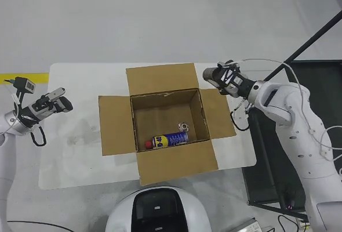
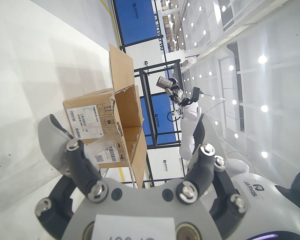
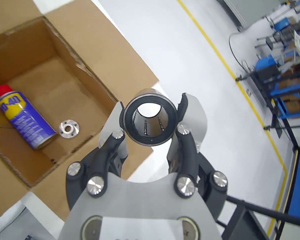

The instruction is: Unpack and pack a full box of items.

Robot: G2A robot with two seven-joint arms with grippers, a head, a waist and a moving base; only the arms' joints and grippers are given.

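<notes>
Right hand [image 3: 152,106] is clamped on a bearing [image 3: 150,123] above the box [image 1: 117,124] flap, towards the surface's far right corner, probably packing it. Can [image 1: 170,140] and flange [image 1: 183,125] lie inside. Left hand [image 1: 65,98] is apart and empty.

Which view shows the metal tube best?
Right wrist view: the metal tube sits close up, end-on, bore visible, clamped in the right end effector. Top view shows it small, beside the box; left wrist view, tiny and far off.

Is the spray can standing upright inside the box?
No, the spray can lies on its side on the floor of the box, with a small metal flange beside its base.
</notes>
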